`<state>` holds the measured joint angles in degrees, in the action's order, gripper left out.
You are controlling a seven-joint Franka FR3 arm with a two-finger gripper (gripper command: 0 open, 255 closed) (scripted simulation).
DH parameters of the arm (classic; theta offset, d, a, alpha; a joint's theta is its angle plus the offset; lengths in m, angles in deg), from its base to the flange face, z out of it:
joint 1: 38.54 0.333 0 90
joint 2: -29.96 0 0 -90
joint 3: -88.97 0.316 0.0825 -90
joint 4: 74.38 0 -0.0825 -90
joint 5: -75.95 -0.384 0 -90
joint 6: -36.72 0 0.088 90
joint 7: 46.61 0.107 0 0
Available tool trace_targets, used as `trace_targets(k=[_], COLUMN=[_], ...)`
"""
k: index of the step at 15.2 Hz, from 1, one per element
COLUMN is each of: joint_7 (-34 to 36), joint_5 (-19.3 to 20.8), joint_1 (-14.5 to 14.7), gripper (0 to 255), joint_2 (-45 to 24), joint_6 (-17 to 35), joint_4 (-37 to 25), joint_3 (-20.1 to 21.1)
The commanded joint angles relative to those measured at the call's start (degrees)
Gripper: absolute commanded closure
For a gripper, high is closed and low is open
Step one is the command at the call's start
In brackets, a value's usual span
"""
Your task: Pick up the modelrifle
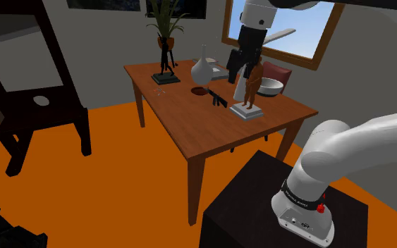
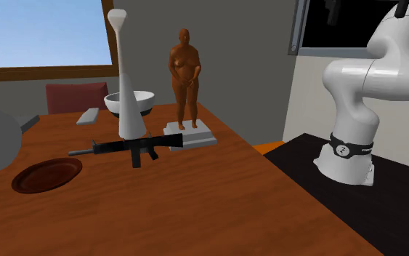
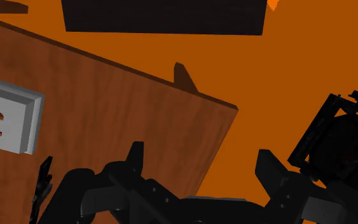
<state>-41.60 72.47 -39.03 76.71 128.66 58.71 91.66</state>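
Rifle (image 2: pixel 134 148) upright on table (image 2: pixel 232 207), muzzle toward second exterior view's left | gripper (image 3: pixel 199 162) fingers apart, empty

- Model rifle (image 2: pixel 134 148): black all over.
- Table (image 2: pixel 217 211): reddish-brown, with streaked wood grain.
- Floor (image 1: pixel 112 176): flat orange.
- Figurine (image 2: pixel 184 73): brown body on a pale grey base.
- Tall vase (image 2: pixel 128 94): white.
- Bowl (image 2: pixel 147 100): white.
- Dish (image 2: pixel 46 175): dark red-brown.
- Chair (image 2: pixel 72 96): dark red.
- Arm (image 2: pixel 366 80): white, with a black band near its base.
- Gripper (image 3: pixel 201 154): black.
- Stand (image 1: pixel 253 197): black.
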Motion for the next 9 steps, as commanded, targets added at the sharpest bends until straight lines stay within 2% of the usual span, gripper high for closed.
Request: trace_targets(k=[1, 9], joint_7=[0.00, -2.99], joint_5=[0.00, 3.01], joint_1=[0.00, -3.08], gripper=[0, 0], joint_2=[0.00, -11.93], joint_6=[0.00, 11.10], joint_4=[0.00, -0.08], joint_3=[0.00, -4.17])
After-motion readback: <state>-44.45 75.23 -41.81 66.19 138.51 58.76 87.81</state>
